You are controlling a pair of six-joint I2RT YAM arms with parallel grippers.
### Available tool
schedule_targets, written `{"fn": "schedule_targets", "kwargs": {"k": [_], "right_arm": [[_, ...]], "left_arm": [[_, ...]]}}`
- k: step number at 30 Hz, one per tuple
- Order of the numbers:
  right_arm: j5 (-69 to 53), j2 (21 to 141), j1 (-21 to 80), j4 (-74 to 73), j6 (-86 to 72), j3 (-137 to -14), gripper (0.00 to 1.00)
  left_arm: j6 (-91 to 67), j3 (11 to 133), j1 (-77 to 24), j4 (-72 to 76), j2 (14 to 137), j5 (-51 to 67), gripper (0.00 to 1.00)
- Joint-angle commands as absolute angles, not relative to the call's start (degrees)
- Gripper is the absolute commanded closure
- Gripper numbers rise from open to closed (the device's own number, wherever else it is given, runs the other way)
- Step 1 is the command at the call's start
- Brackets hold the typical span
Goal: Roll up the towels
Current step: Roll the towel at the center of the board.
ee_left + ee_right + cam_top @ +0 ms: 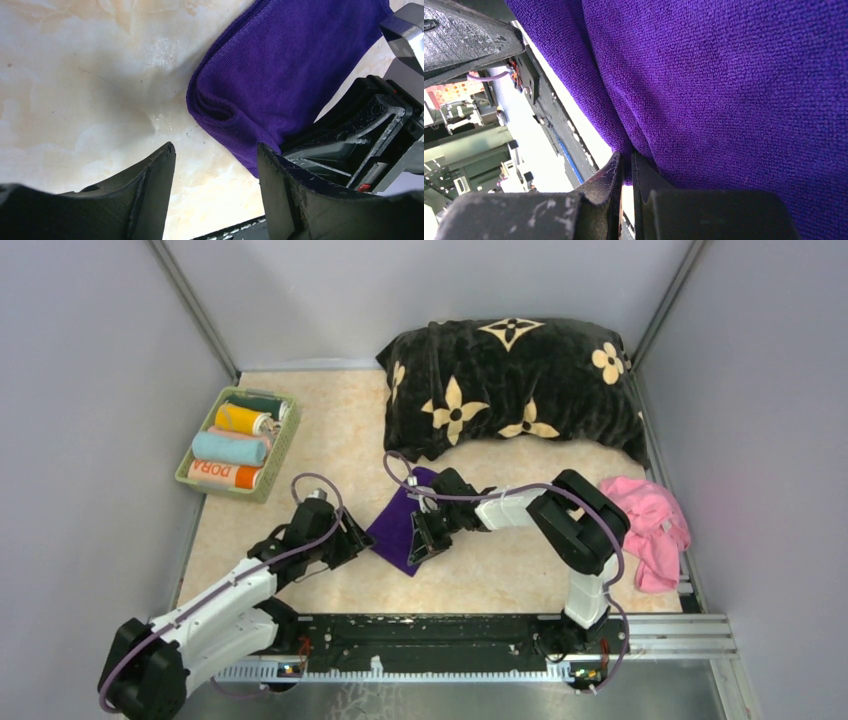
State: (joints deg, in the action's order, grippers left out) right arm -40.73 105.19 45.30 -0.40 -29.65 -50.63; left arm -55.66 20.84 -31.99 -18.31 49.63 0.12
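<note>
Beige marbled tabletop (330,430), grey walls (90,390); left jaws spread, right jaws pinching purple towel (395,527).

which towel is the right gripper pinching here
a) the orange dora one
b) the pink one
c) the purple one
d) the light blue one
c: the right gripper is shut on a fold of the purple towel, as its wrist view shows, while the pink towel lies apart at the table's right edge.

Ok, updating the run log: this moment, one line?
left gripper open by purple towel | right gripper shut on purple towel | pink towel crumpled
</note>
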Motion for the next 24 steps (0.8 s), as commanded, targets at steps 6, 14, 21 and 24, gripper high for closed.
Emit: {"fn": "schedule_targets", "kwargs": {"k": [6, 14, 21, 24], "right_arm": [[-38.7, 104.75, 45.04, -0.33, -26.83, -51.13, 0.94], [-29.04, 95.61, 47.31, -8.88, -19.36, -53.08, 0.81], [-7.64, 87.59, 56.4, -14.49, -12.69, -55.67, 0.65], [1.23, 87.07, 60.97, -14.3, -10.41, -56.49, 0.61]], "left_arm": [[-55.91, 19.12, -31.11, -12.67, 55.15, -4.48, 0.38], [-55.03, 20.06, -31.07, -13.22, 63.29, -4.83, 0.44], [-54.99, 20.56, -31.04, -13.8, 64.72, -3.9, 0.46], [-55.02, 20.54, -31.03, -13.72, 65.23, -3.48, 0.47]]}}
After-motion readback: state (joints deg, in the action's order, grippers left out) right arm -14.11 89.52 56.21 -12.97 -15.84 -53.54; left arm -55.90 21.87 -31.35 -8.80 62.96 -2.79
